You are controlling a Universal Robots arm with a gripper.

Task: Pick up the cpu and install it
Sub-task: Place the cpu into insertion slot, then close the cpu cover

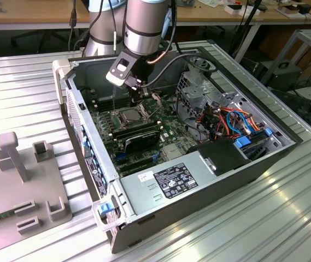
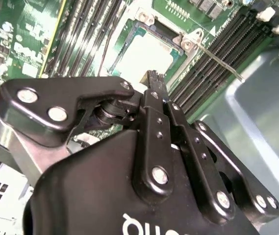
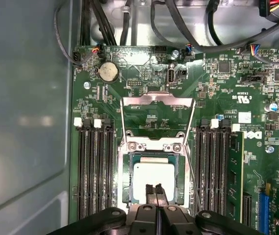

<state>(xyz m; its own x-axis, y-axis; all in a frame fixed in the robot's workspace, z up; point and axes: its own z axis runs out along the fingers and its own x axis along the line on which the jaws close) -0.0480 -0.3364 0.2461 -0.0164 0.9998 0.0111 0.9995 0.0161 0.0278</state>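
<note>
- The gripper (image 1: 135, 102) reaches down into the open case (image 1: 215, 199), over the green board (image 1: 169, 128).
- Its fingers (image 3: 149, 191) are pressed together tip to tip, with a hairline between them in the first wrist view. They pinch nothing that can be seen.
- The cpu (image 3: 153, 171) lies flat in the socket (image 3: 128, 182), silver face up, square to the socket's edges.
- The closed tips stand right over the cpu's near half. I cannot tell whether they touch its face.
- The socket's metal frame (image 3: 157, 99) is swung open and lies back on the board toward the coin cell (image 3: 108, 72).
- A thin wire lever (image 3: 194, 183) runs along one side of the socket, unlatched.
- Rows of black slots (image 3: 94, 171) flank the socket on both sides, with white clips at their ends.
- In the second wrist view the gripper (image 2: 153, 78) shows from behind, its black links folded in. The cpu (image 2: 144, 56) shows just past the tips, and the lever (image 2: 220, 61) slants beside it.
- In the exterior view the cpu (image 1: 128, 114) sits just below the fingertips.
- Black memory slots (image 1: 136, 136) lie just beside it, on both sides.
- Orange and blue cables (image 1: 237, 120) bunch at the case's end on the exterior view's right.
- The case rests on a ribbed metal table (image 1: 286, 218), and a grey fixture (image 1: 24, 185) stands on the exterior view's left, well apart from the case.
</note>
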